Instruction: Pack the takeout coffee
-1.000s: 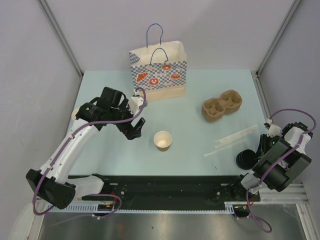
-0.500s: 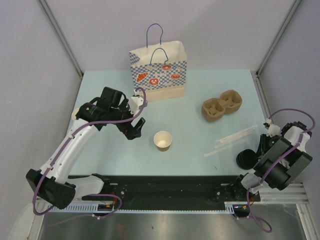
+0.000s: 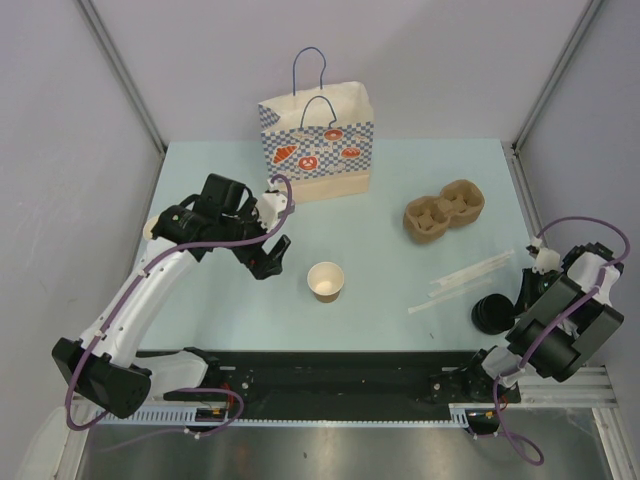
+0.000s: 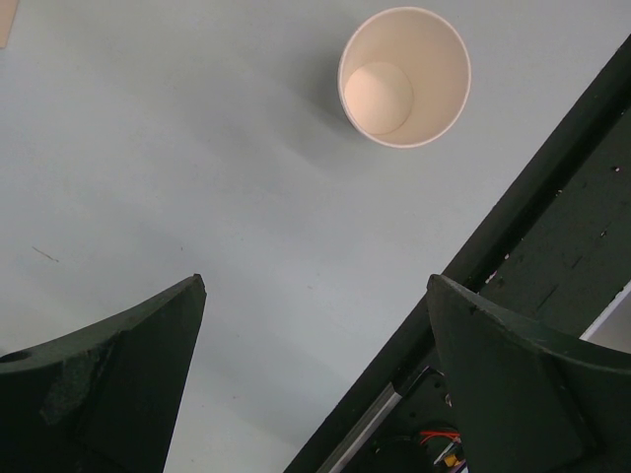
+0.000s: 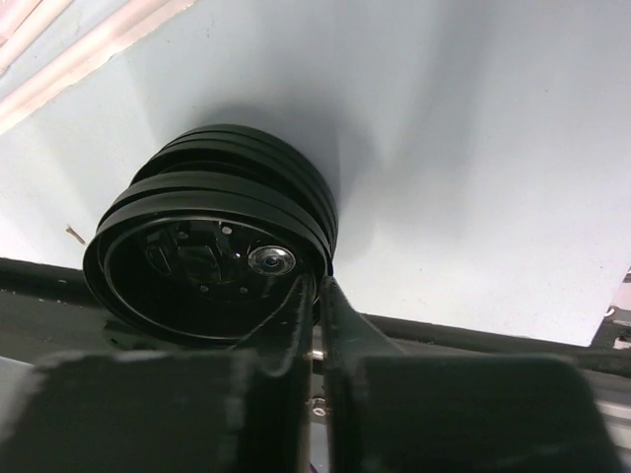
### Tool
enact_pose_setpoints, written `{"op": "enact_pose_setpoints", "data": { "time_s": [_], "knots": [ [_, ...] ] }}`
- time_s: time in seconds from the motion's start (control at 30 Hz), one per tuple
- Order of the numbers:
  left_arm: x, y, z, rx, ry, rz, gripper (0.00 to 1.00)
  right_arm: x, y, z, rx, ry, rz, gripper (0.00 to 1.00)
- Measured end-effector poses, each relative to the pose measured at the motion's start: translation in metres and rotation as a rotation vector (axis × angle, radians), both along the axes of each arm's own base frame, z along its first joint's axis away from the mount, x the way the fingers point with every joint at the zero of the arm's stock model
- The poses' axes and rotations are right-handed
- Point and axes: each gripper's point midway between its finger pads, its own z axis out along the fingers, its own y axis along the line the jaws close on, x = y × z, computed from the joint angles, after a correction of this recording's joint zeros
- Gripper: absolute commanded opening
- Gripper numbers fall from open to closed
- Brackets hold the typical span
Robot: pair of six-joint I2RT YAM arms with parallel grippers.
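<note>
Pale blue-green table (image 3: 390,250), grey walls on three sides, black rail (image 3: 330,365) along the lower edge of the overhead view.

Layout, overhead view:
- paper bag (image 3: 318,150), upper centre, upright, blue check band with red prints, handles up
- pulp cup carrier (image 3: 444,211), right of centre, two wells, nothing in them
- paper cup (image 3: 326,281), centre of the frame, upright, mouth open, no lid on it; well apart from the bag and the carrier
- straws (image 3: 467,279), wrapped, lying slanted at centre right
- lid stack (image 3: 488,315), black, lower right, just below the straws' right ends

Left gripper (image 3: 268,258): left of the cup and apart from it. In the left wrist view its jaws (image 4: 315,286) stand wide apart with only bare table between them; nothing held. The cup (image 4: 404,77) sits at the top of that frame, white inside, with the rail crossing the right side.

Right gripper (image 3: 505,318): lower right, at the lid stack. In the right wrist view the jaws (image 5: 317,281) are drawn in to a thin slit at the near rim of the top lid (image 5: 197,266), and the rim runs into the slit, so it reads as a pinch on that lid. The top lid sits tilted on the lids beneath it. Straws (image 5: 89,39) cross the upper left corner of that frame
</note>
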Motion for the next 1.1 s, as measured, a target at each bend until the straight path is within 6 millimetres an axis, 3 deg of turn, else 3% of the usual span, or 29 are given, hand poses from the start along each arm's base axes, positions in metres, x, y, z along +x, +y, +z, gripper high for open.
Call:
{"op": "enact_pose_setpoints", "data": {
  "time_s": [0.5, 0.93, 1.1],
  "knots": [
    [0.000, 0.000, 0.000, 0.000, 0.000, -0.001, 1.00, -0.013, -0.003, 0.016, 0.020, -0.038, -0.024, 0.00],
    [0.001, -0.001, -0.002, 0.002, 0.007, -0.002, 1.00, -0.008, 0.001, 0.038, 0.085, -0.103, -0.029, 0.00],
    [0.002, -0.002, -0.005, 0.003, 0.019, -0.004, 1.00, -0.008, 0.001, 0.038, 0.087, -0.100, -0.033, 0.29]
  ]
}}
